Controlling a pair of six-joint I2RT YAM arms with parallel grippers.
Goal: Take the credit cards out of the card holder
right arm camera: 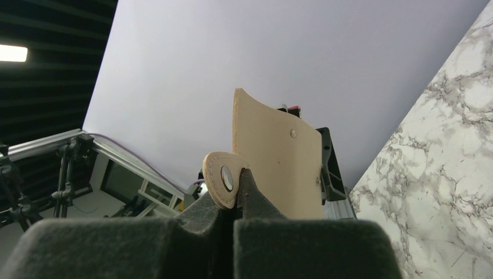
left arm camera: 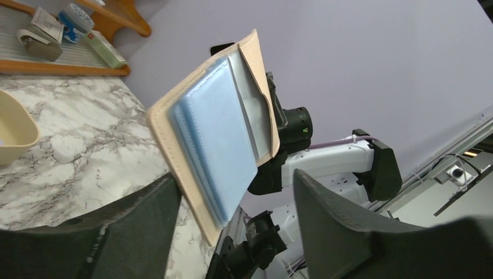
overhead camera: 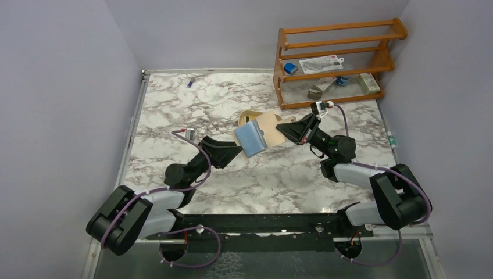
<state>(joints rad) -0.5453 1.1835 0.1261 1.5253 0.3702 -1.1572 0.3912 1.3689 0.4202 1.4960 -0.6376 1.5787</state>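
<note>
The tan card holder hangs open in the air above the table's middle. My right gripper is shut on its snap tab; the right wrist view shows the tab and its round snap pinched between the fingers, with the holder's tan back above. A stack of light blue plastic card sleeves sits in the holder's inner face, and a greyish card is in a pocket behind it. My left gripper is open, its fingers wide apart either side of the holder's lower corner.
A cream oval tray lies on the marble just behind the holder and shows at the left of the left wrist view. A wooden rack with small items stands at the back right. A small purple object lies at the back left.
</note>
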